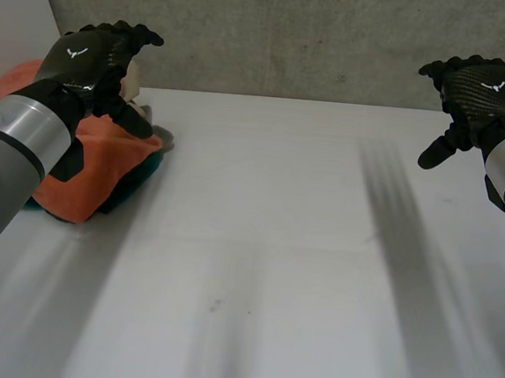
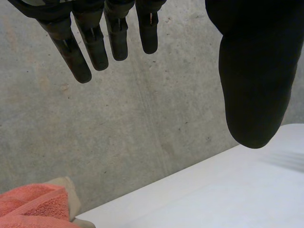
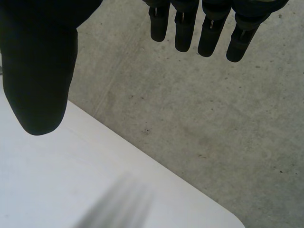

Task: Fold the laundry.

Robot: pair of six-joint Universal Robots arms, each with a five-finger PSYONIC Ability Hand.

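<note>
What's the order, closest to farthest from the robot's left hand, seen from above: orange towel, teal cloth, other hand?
1. orange towel, just beneath the left hand.
2. teal cloth, under the towel's table-side edge; nearly a tie.
3. right hand, across the table.

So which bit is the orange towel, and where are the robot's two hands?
orange towel (image 1: 104,172), head view, on its upper surface.
left hand (image 1: 89,58), head view, on the back of the hand.
right hand (image 1: 487,90), head view, on the back of the hand.
</note>
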